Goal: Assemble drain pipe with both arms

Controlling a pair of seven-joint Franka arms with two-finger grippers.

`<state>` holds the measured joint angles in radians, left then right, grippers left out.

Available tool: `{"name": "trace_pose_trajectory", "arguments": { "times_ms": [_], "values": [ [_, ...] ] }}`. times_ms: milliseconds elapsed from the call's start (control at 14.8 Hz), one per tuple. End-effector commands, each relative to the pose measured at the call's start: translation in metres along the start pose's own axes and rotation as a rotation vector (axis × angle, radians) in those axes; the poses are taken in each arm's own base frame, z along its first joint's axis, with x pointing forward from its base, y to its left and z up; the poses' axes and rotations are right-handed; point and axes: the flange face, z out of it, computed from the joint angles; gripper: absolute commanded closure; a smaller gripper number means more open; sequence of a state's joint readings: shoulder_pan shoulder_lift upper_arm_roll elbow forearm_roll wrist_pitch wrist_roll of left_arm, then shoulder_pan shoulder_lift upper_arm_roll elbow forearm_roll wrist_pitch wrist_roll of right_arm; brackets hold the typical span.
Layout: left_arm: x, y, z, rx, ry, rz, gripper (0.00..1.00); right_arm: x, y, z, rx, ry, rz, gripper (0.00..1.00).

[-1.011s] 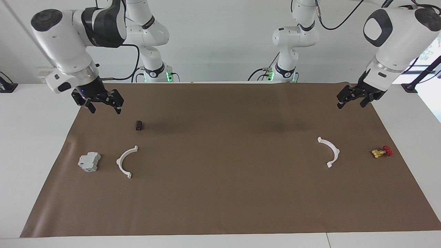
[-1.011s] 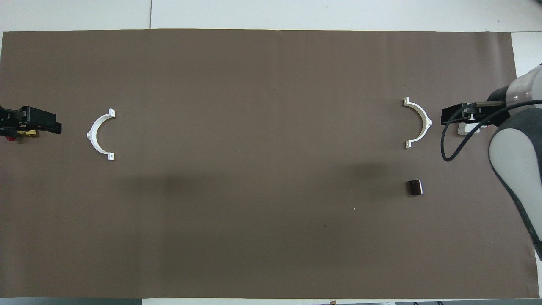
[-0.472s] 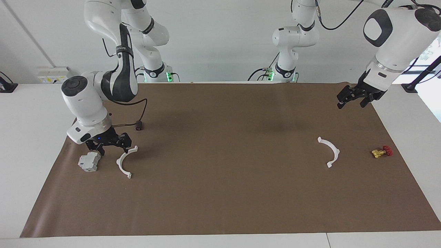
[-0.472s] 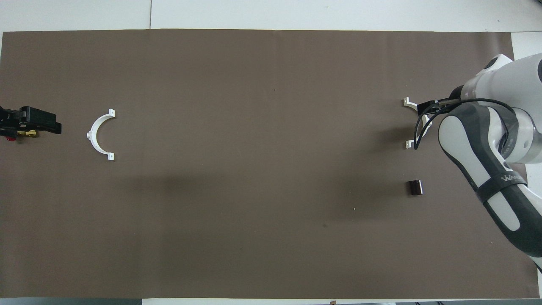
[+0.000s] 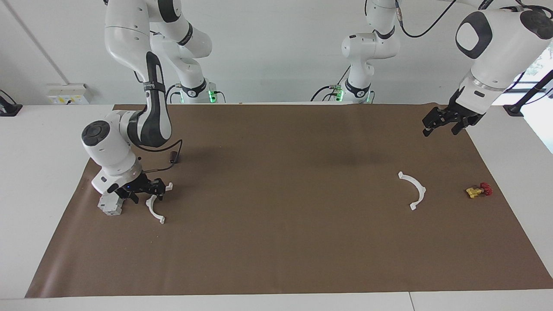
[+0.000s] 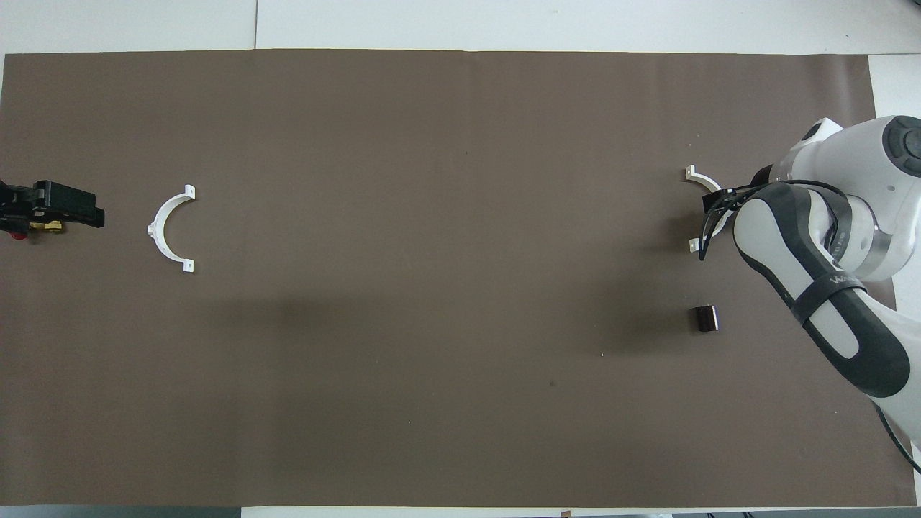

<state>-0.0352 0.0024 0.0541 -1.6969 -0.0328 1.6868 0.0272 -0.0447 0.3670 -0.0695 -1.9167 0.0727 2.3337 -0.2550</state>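
Observation:
The drain pipe lies as two separate white half-rings on the brown mat. One half-ring [image 5: 152, 209] [image 6: 696, 175] lies toward the right arm's end. My right gripper [image 5: 146, 194] is down at it, fingers open across the middle of its arc. In the overhead view the right arm covers the middle of this piece. The other half-ring [image 5: 420, 187] [image 6: 154, 230] lies toward the left arm's end. My left gripper [image 5: 440, 128] [image 6: 68, 207] waits open and empty, raised over the mat's edge.
A grey boxy block [image 5: 110, 206] sits beside the right gripper, toward the table's end. A small dark cylinder [image 5: 174, 158] [image 6: 705, 318] lies nearer the robots than the right half-ring. A yellow-and-red valve [image 5: 478, 190] [image 6: 32, 229] lies beside the left half-ring.
My right arm swung down from high above the mat's corner to the half-ring beside the grey block and now has its fingers at the arc. The left arm has not moved.

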Motion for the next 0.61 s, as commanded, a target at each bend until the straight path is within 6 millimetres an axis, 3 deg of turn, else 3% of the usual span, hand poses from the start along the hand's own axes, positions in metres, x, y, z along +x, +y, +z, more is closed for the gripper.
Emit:
{"name": "trace_pose_trajectory", "arguments": {
  "times_ms": [0,270,539],
  "values": [
    [-0.006,0.002,-0.002,-0.008,0.014,-0.011,0.0,-0.006,0.0,0.007,0.017,0.007,-0.012,0.24],
    [-0.006,0.002,-0.002,-0.008,0.014,-0.011,0.0,-0.006,-0.001,0.014,0.012,0.01,-0.028,0.41],
    [-0.006,0.001,-0.002,-0.01,0.014,-0.012,0.0,-0.004,0.002,0.018,-0.003,0.022,-0.035,0.43]
  ]
}}
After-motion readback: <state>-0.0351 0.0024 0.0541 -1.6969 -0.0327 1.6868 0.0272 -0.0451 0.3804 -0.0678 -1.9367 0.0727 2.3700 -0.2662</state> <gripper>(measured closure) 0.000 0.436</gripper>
